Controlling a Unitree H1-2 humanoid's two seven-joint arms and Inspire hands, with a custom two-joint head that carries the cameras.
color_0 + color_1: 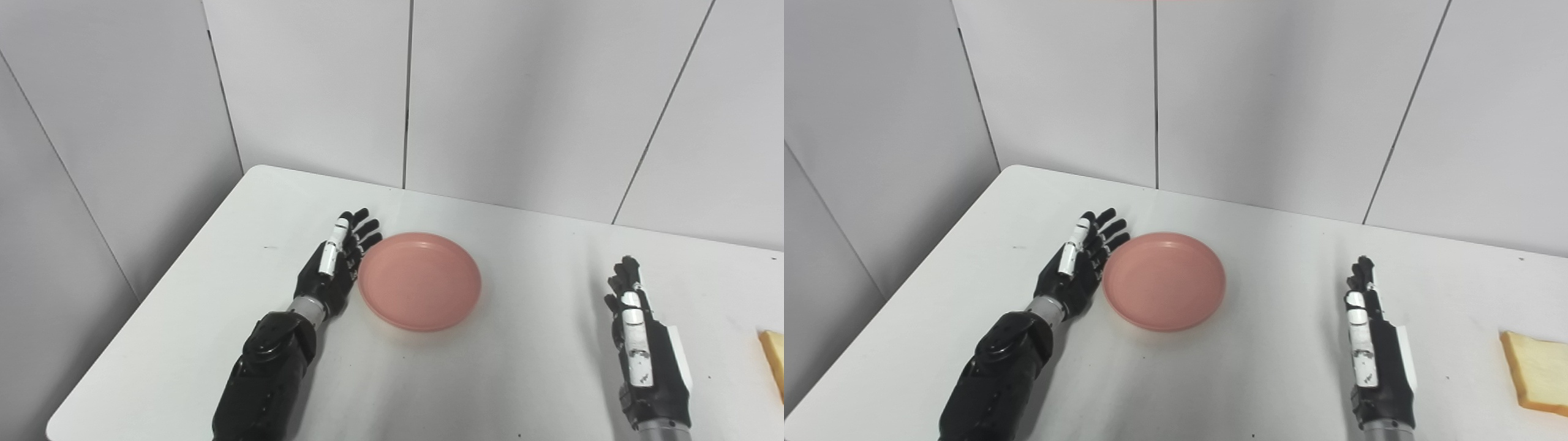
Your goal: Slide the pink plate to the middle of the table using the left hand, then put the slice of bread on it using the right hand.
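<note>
Pink and shallow, the round plastic plate [1164,281] lies left of mid-table; the black left hand [1080,264] is set flat-fingered against its nine-o'clock rim for pushing. The right hand [1372,343], spread empty, waits between the plate and the bread slice [1536,371] at four o'clock.

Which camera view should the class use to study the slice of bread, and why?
The right eye view: most of the slice of bread shows there, crust and pale face, lying on the table right of the right hand. The left eye view catches only a sliver at its right edge.
</note>
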